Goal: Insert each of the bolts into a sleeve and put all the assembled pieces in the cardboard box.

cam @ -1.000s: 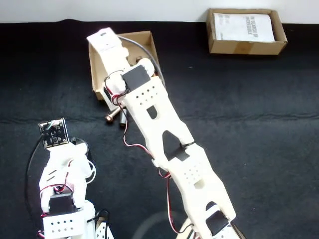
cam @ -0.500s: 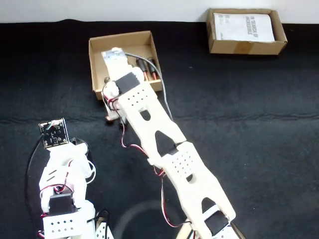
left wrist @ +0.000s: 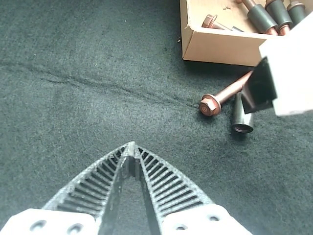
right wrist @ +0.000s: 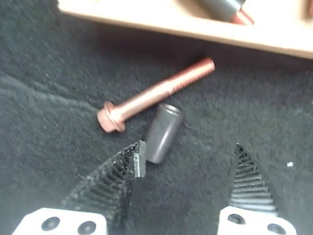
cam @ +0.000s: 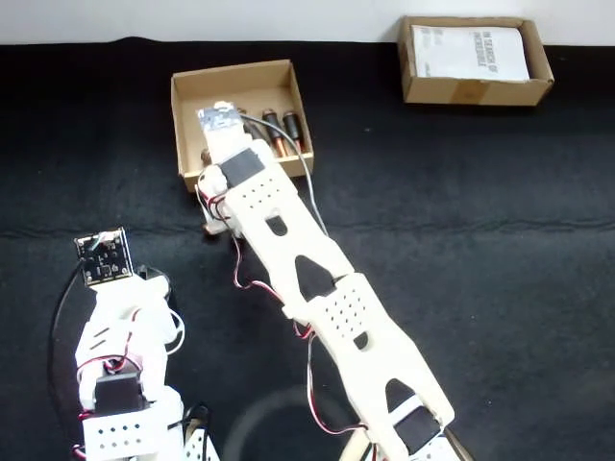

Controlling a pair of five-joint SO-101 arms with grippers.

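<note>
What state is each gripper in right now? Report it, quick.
Left gripper: shut, holding nothing.
Right gripper: open, holding nothing, close to the loose sleeve and bolt.

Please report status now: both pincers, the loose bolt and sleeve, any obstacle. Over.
Left pincer shut, over mat. Right pincer open, over loose sleeve; bolt beside it, not inserted. Both lie just outside cardboard box. Nothing between pincer and sleeve.
</note>
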